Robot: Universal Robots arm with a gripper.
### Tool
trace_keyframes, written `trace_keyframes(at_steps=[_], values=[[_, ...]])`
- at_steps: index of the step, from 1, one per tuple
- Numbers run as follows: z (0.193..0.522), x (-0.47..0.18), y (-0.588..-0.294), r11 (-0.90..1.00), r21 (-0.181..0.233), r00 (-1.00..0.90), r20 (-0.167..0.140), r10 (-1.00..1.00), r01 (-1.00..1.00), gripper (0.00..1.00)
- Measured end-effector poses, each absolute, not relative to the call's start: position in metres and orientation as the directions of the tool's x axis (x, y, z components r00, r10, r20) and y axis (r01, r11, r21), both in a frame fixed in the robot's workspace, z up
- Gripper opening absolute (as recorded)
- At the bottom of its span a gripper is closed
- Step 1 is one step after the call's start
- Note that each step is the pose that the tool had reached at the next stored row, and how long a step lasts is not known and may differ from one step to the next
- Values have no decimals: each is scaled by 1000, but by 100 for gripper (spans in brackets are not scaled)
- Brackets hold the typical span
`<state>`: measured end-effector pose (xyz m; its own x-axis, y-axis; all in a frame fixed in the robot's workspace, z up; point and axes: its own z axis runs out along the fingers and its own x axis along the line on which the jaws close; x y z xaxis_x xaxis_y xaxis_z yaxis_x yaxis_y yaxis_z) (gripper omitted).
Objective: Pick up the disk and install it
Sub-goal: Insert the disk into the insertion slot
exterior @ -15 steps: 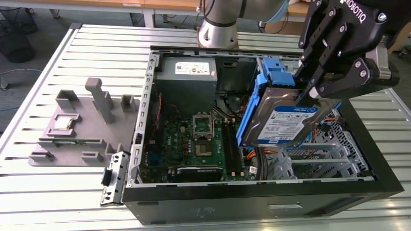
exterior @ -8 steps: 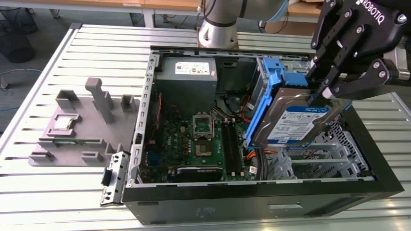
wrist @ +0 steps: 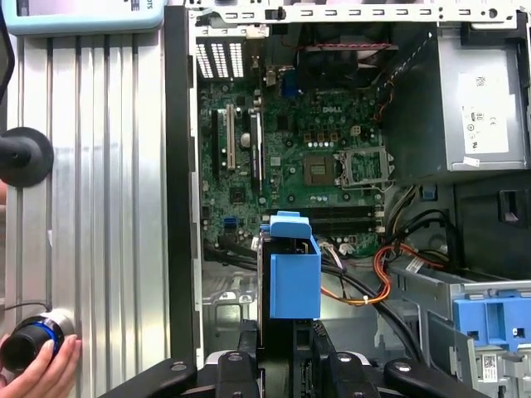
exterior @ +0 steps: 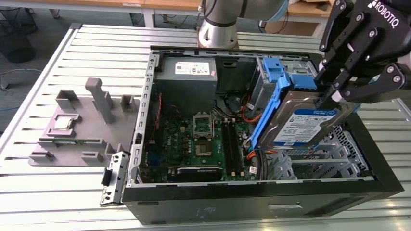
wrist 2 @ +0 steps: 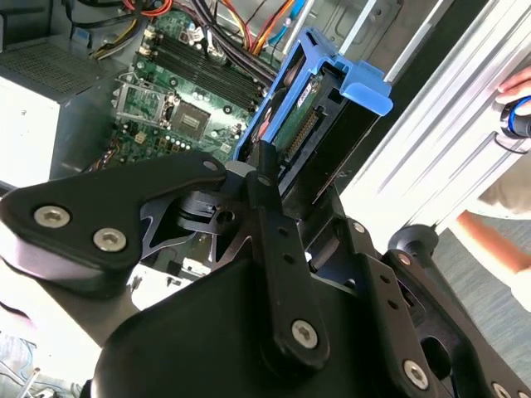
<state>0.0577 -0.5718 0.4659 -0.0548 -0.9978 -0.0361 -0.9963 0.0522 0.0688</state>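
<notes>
Disk (exterior: pixel 301 122) is picked up but not in yet, so I'd call this the carry-and-line-up part of the install. It hangs tilted over the open computer case (exterior: pixel 257 195), on the exterior view's right. Its labelled face shows, and its lower end hangs above the cables next to the motherboard (exterior: pixel 199 139). In the first wrist view you see the disk (wrist: pixel 294 280) edge-on, with its blue frame pointing into the case.

The claw (exterior: pixel 330 100) is pinching the disk by its upper end. The fingers are pressed in on either side, as far as I can tell only about as wide apart as the disk is thick. Nothing else is touching them. In the second wrist view one finger (wrist 2: pixel 267 178) runs right up against the blue frame of the disk (wrist 2: pixel 365 87).

My guess is that seating it calls for squaring that tilt up with the drive cage (exterior: pixel 282 72) at the far right of the case, since the disk isn't lined up with any slot now. A person's hand (wrist: pixel 40 365) rests on a knob out on the table (exterior: pixel 103 48).
</notes>
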Motion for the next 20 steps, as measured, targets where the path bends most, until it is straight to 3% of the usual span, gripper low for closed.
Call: trace_keyframes(at_steps=[20], values=[[465,103,-575,52,72,-55,-36,-998,-996,35]])
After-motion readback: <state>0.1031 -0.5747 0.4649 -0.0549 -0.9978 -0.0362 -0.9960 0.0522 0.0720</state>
